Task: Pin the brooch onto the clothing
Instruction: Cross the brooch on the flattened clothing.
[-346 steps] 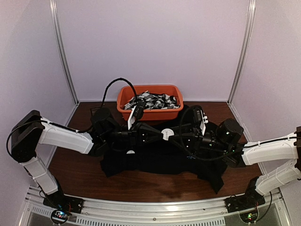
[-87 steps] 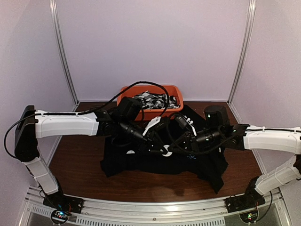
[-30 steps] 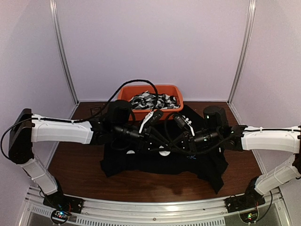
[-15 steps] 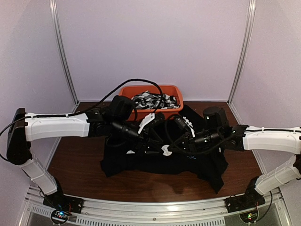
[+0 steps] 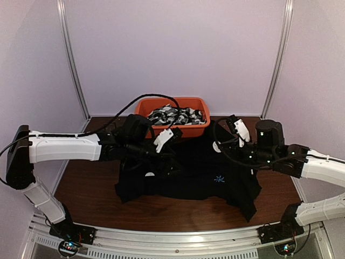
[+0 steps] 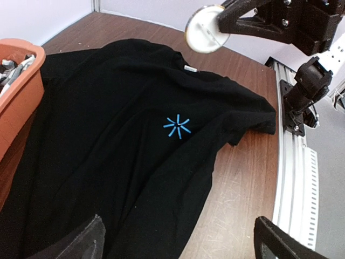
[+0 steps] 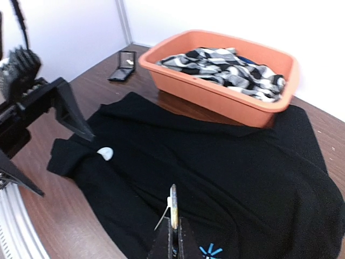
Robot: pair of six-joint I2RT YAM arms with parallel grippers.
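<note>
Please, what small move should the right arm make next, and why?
Probably move the right gripper to the right, making room for the left one to reach the shirt: the brooch hangs above it, and the left gripper is open, holding nothing.

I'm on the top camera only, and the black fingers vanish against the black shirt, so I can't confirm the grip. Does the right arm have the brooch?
Observer: Yes. The left wrist view shows the right gripper shut on a round silvery brooch, held clear of the shirt.
Operator: And the left jaws?
Observer: The left gripper is wide open, nothing between its fingers, the shirt lying below.
Operator: How is the brooch turned?
Observer: In the right wrist view it stands edge-on, above the shirt, close to the blue starburst.
</note>
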